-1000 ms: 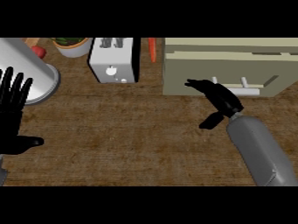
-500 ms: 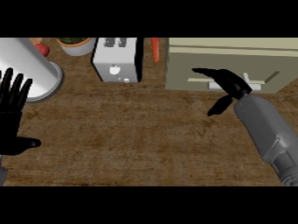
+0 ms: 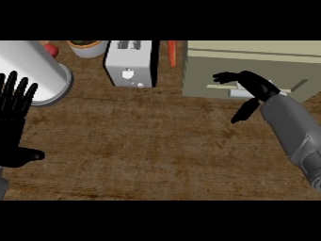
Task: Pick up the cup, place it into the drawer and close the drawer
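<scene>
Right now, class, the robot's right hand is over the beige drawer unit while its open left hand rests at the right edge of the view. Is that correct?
Not quite. The head view shows the open left hand resting at the left edge, not the right. The right hand is indeed over the beige drawer unit.

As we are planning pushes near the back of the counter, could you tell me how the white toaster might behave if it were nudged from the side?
The toaster looks boxy and flat-based, so it would probably slide on the counter rather than roll. It stands fairly tall and narrow, so a high push might tip it. Its smooth white casing could be slippery for fingers.
</scene>
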Robot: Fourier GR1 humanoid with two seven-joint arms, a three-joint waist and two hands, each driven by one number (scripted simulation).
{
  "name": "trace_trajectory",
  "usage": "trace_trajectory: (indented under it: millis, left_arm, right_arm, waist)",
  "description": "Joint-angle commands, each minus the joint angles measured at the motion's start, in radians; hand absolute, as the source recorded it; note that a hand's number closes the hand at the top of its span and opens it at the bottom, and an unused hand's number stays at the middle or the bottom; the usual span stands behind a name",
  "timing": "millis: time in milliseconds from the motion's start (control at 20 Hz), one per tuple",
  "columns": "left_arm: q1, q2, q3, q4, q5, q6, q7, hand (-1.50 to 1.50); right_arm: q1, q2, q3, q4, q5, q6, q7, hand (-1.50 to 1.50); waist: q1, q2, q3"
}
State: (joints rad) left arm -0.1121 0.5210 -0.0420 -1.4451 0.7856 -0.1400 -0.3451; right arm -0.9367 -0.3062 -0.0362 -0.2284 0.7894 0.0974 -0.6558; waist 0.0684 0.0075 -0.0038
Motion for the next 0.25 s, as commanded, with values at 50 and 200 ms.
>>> trace_trajectory:
  millis: [50,200]
  left_arm:
    - [0.013,-0.025,-0.023,-0.010,-0.027,-0.001,-0.016,-1.50]
    - [-0.021,-0.017,-0.004,0.003,-0.020,0.015,0.005,-1.50]
  right_arm:
    - [-0.093,-0.078,-0.038,0.054,-0.007,-0.022,0.075,-1.50]
    - [-0.080,-0.049,-0.035,0.070,-0.001,-0.054,0.075,-1.50]
  waist:
    - [0.032,0.033,0.008]
    - [0.021,0.030,0.008]
